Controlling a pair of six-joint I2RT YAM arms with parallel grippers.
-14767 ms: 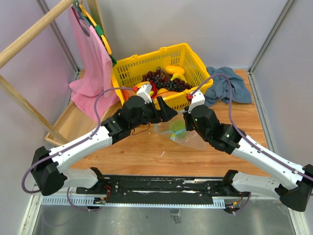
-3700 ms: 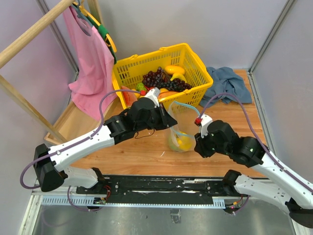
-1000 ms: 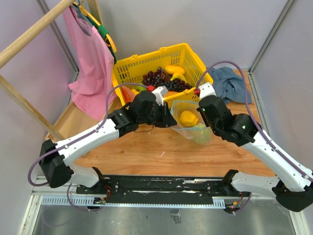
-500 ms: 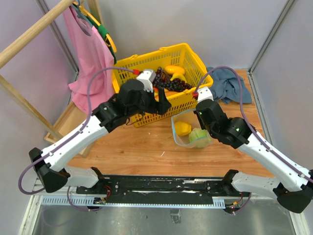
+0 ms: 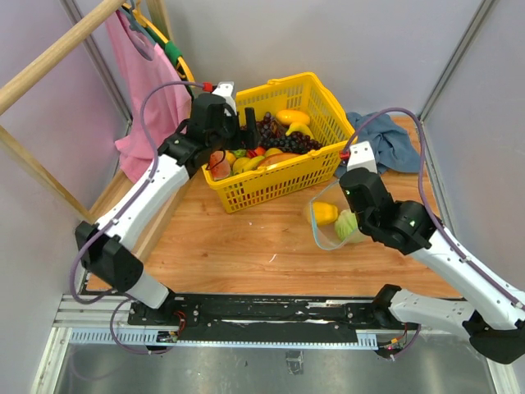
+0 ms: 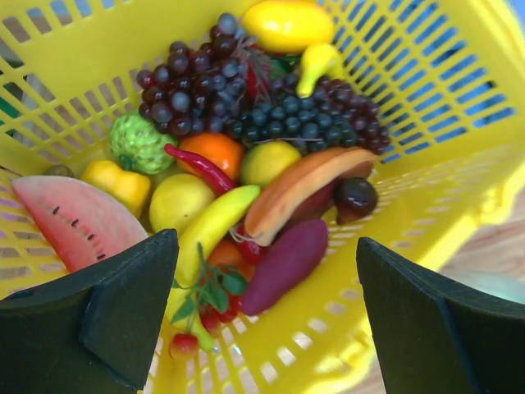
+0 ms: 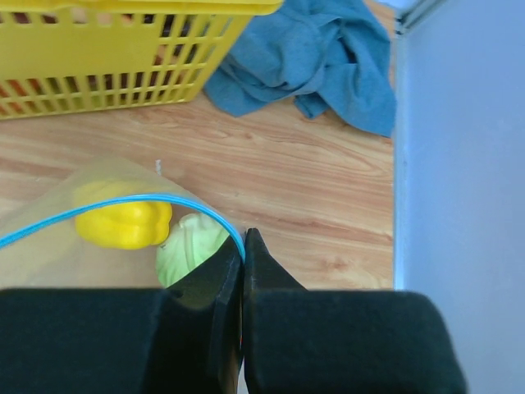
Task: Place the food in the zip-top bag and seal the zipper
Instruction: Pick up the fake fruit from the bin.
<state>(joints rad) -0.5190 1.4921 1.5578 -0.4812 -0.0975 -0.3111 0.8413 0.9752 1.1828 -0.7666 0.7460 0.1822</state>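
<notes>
At the right gripper (image 7: 244, 246), the zipper (image 7: 148, 195) seems pinched.

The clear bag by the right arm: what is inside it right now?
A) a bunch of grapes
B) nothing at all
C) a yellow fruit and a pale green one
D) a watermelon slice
C: through the clear bag, the right wrist view shows a yellow fruit lying beside a pale green one.
</notes>
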